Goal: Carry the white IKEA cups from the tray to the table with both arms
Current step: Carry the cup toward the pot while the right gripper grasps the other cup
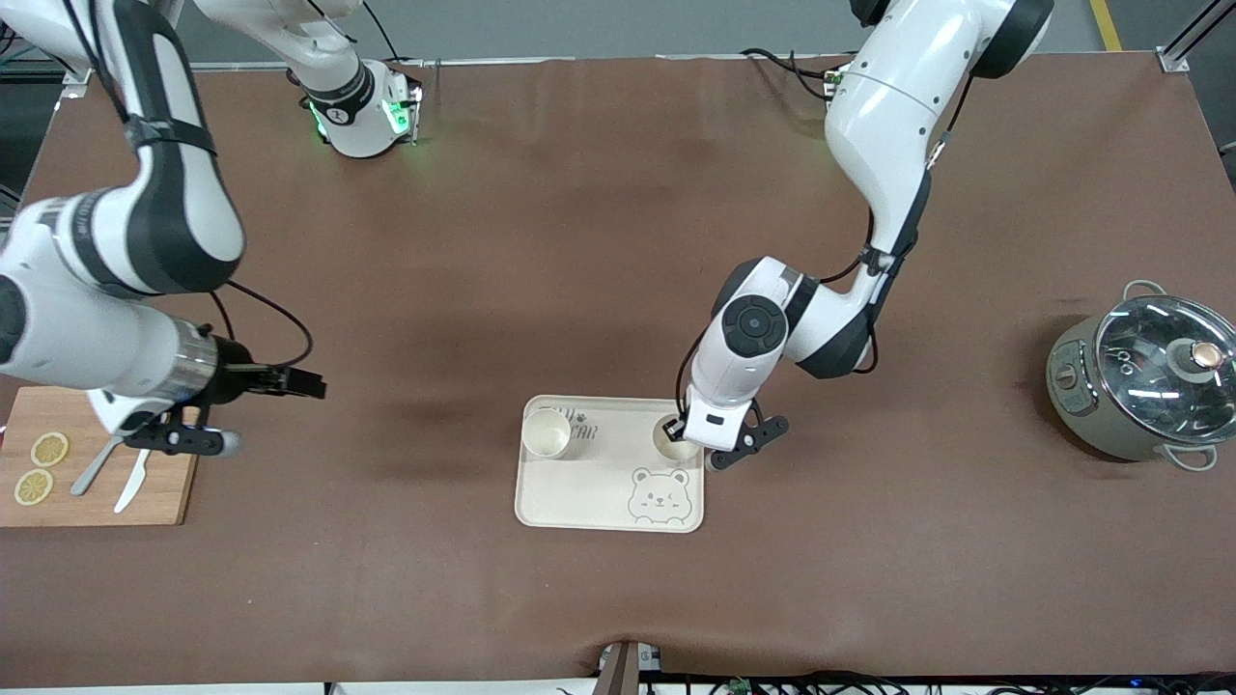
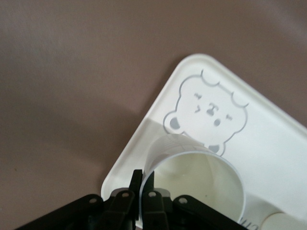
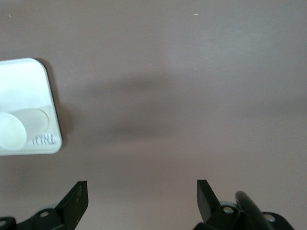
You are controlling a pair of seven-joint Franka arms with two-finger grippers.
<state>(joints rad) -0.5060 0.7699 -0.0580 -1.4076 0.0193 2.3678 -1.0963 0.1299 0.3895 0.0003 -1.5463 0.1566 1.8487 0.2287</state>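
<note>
The cream bear-printed tray [image 1: 599, 492] lies mid-table. One white cup [image 1: 547, 432] stands on its corner toward the right arm's end. The second white cup [image 1: 678, 446] is at the tray's corner toward the left arm's end. My left gripper [image 1: 674, 431] is shut on this cup's rim. In the left wrist view the fingers [image 2: 138, 184] pinch the cup's wall [image 2: 201, 177], beside the tray's bear print [image 2: 211, 108]. I cannot tell whether the cup touches the tray. My right gripper [image 1: 314, 384] is open and empty over bare table; in its wrist view [image 3: 142, 194] the tray [image 3: 29, 86] and first cup [image 3: 10, 132] show.
A grey-green pot with a glass lid [image 1: 1144, 391] stands toward the left arm's end. A wooden cutting board [image 1: 164, 492] with lemon slices [image 1: 48, 449] and cutlery [image 1: 130, 483] lies under the right arm's wrist. Brown mat covers the table.
</note>
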